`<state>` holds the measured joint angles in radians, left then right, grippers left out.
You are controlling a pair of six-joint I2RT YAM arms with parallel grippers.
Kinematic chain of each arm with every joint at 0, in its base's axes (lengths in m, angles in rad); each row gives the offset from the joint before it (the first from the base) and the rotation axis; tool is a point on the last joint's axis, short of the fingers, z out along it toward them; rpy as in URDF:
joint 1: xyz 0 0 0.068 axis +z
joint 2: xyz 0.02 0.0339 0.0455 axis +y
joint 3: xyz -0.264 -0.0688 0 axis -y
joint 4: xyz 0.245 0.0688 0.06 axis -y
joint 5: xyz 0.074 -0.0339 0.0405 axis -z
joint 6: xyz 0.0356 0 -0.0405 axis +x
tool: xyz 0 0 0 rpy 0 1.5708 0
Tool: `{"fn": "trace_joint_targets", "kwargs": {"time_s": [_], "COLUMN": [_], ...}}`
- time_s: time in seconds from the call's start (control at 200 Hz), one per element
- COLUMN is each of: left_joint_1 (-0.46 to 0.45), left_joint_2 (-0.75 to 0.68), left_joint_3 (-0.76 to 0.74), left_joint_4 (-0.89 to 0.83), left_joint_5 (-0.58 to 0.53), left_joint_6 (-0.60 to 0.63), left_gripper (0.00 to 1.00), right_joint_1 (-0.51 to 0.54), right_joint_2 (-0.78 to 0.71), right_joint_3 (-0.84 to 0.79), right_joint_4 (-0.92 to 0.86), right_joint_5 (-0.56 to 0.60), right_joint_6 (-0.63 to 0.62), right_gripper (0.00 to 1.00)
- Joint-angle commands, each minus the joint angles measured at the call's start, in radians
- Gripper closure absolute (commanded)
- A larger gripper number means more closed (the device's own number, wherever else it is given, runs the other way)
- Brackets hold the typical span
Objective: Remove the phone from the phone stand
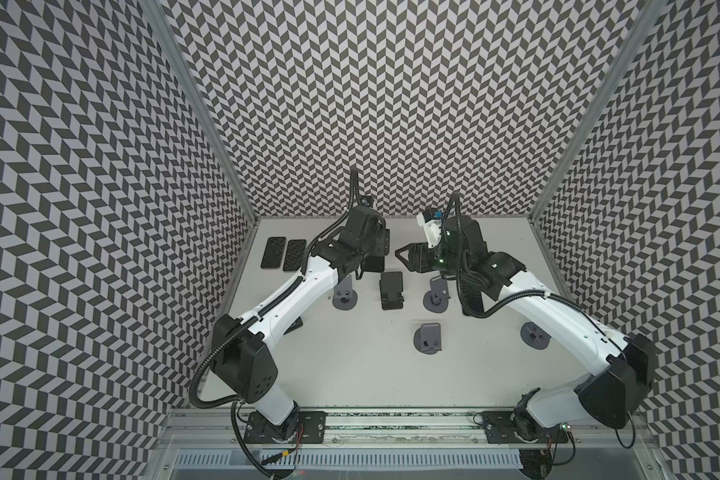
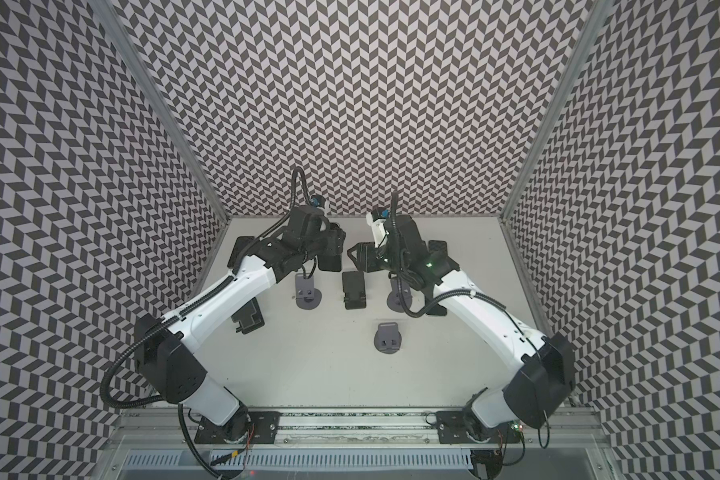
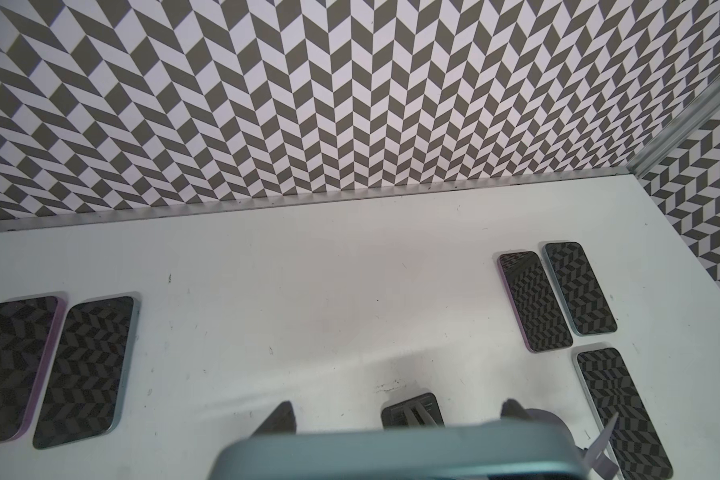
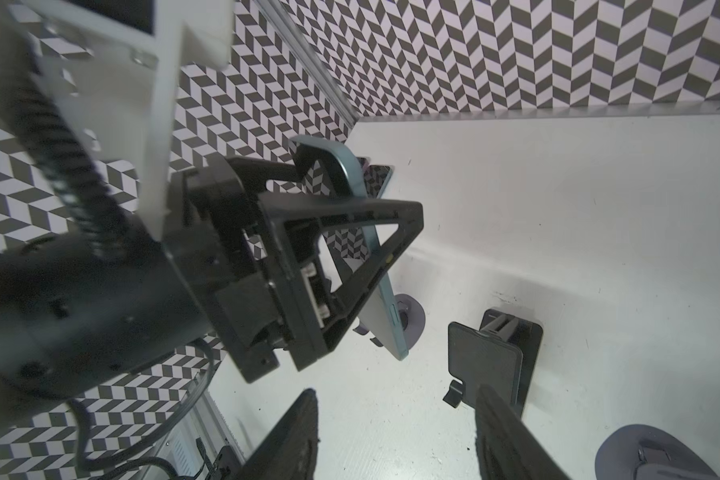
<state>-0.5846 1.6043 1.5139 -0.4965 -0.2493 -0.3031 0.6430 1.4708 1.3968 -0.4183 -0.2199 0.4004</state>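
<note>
Under the left arm [image 1: 292, 299], the left pincer [image 4: 358, 187] pinches the half-hidden phone [image 4: 381, 316]; right pincer [image 4: 393, 395] slightly spread.

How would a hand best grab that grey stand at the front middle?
Take the grey stand by its upright back plate, probably coming down from above and pinching its front and back faces; its round base lies flat on the table.

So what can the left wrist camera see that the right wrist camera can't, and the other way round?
Only the left wrist camera shows three phones lying flat together. Only the right wrist camera shows the left gripper from outside, clamped on the teal phone, plus the fingers of the right gripper. Both show that teal phone, the black stand and the white table.
</note>
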Motion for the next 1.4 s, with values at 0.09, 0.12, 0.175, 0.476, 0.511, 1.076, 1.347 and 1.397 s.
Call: {"fn": "trace_joint_targets", "kwargs": {"time_s": [0.09, 0.12, 0.175, 0.476, 0.511, 1.076, 1.347, 1.397], "left_joint_1": [0.032, 0.040, 0.053, 0.124, 0.133, 0.287, 0.342, 0.350], "left_joint_2": [-0.045, -0.046, -0.049, -0.055, -0.057, -0.031, -0.003, 0.001], "left_joint_3": [-0.020, -0.024, -0.030, -0.030, -0.031, -0.054, -0.032, -0.028], "left_joint_4": [0.007, 0.007, 0.008, 0.031, 0.032, -0.059, -0.060, -0.062], "left_joint_5": [-0.010, -0.006, 0.004, 0.019, 0.019, 0.157, 0.179, 0.182], "left_joint_6": [0.036, 0.039, 0.044, 0.109, 0.118, 0.204, 0.226, 0.232], "left_gripper": [0.49, 0.49, 0.50, 0.52, 0.52, 0.52, 0.53, 0.53], "right_joint_1": [0.045, 0.048, 0.053, 0.071, 0.076, 0.148, 0.189, 0.191], "right_joint_2": [0.050, 0.056, 0.060, 0.118, 0.128, 0.248, 0.338, 0.352], "right_joint_3": [0.057, 0.063, 0.065, 0.101, 0.113, 0.236, 0.323, 0.335], "right_joint_4": [0.000, -0.003, 0.000, 0.030, 0.032, 0.061, 0.018, 0.019], "right_joint_5": [0.036, 0.039, 0.040, 0.019, 0.021, 0.061, 0.034, 0.025], "right_joint_6": [-0.024, -0.025, -0.025, -0.028, -0.029, -0.036, -0.052, -0.048], "right_gripper": [0.42, 0.42, 0.42, 0.43, 0.43, 0.43, 0.42, 0.42]}}
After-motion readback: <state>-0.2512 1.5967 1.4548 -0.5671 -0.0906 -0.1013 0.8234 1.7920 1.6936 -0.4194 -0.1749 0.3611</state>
